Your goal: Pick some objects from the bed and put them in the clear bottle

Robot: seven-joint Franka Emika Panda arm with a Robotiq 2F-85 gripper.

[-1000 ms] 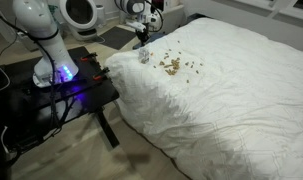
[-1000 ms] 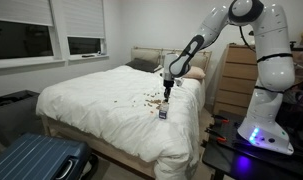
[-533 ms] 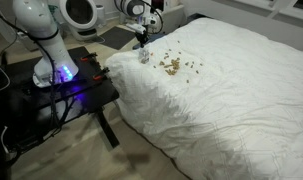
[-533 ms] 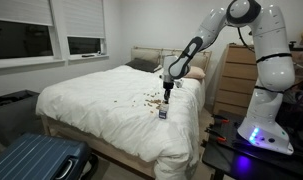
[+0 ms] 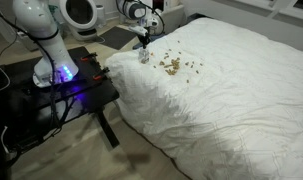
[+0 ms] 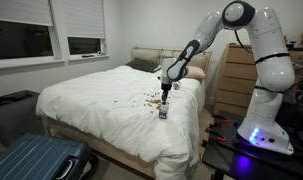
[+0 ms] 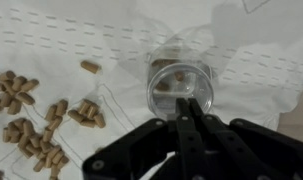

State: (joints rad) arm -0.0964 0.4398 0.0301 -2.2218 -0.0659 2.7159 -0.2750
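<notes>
The clear bottle (image 7: 181, 85) stands upright on the white bed (image 5: 231, 100), near its edge, with a few brown bits inside. It shows in both exterior views (image 5: 144, 56) (image 6: 163, 113). My gripper (image 7: 188, 103) hangs straight above the bottle mouth with its two fingers pressed together; I cannot see whether a pellet is pinched between the tips. It also shows in both exterior views (image 5: 143, 44) (image 6: 166, 100). Many tan-brown pellets (image 7: 31, 140) (image 6: 151, 99) lie scattered on the duvet beside the bottle (image 5: 173, 66).
The robot base stands on a black table (image 5: 76, 85) close to the bed's edge. A blue suitcase (image 6: 36, 160) lies at the foot of the bed. A wooden dresser (image 6: 236, 80) and pillows (image 6: 146, 63) are at the head end.
The gripper stays over the bottle; it has moved slightly down and sideways. The bottle and pellets have not moved.
</notes>
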